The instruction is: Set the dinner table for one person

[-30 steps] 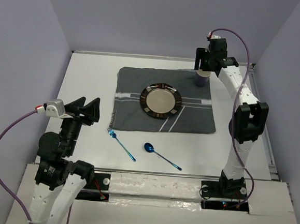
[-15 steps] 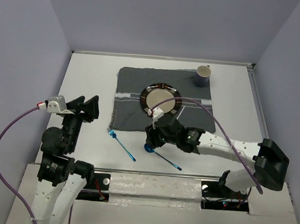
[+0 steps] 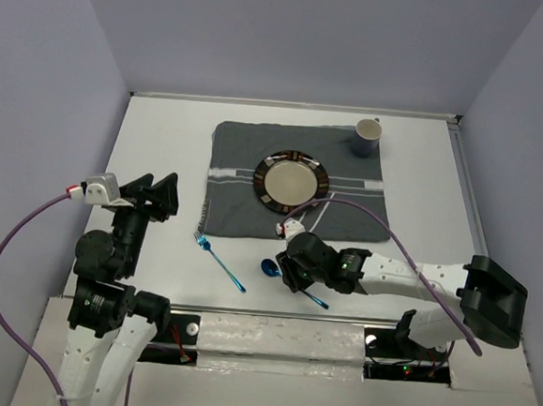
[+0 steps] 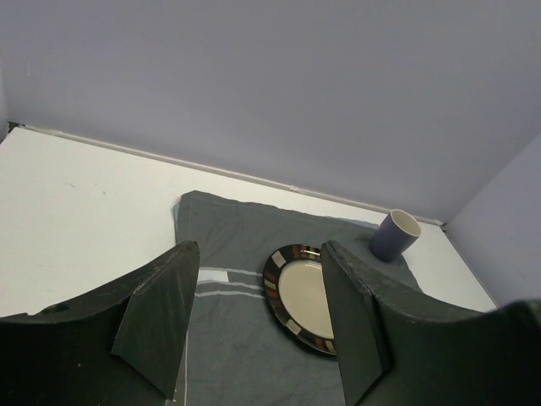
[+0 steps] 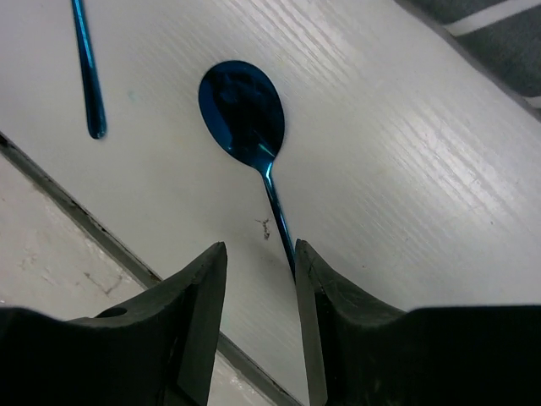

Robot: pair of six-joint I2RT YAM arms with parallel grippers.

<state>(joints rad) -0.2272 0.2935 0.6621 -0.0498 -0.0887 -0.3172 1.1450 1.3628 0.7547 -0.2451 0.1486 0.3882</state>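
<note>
We see the dinner table (image 3: 163,147), a matte white rectangle, carrying a dark grey striped cloth mat (image 3: 247,154) toward 12 o'clock. A round plate (image 3: 291,181) with a cream centre and a dark patterned rim lies mid-mat, and a purple-grey mug (image 3: 367,137) stands upright at the plate's 2 o'clock, its contents hidden from us. A glossy blue fork (image 3: 220,261) and spoon (image 3: 270,268) lie apart on bare tabletop at the plate's 7 and 6 o'clock. The right gripper (image 5: 260,262) reaches low from 3 o'clock, jaws narrowly parted astride the spoon's thin handle, and the left gripper (image 4: 258,262) is raised at 9 o'clock, jaws wide.
</note>
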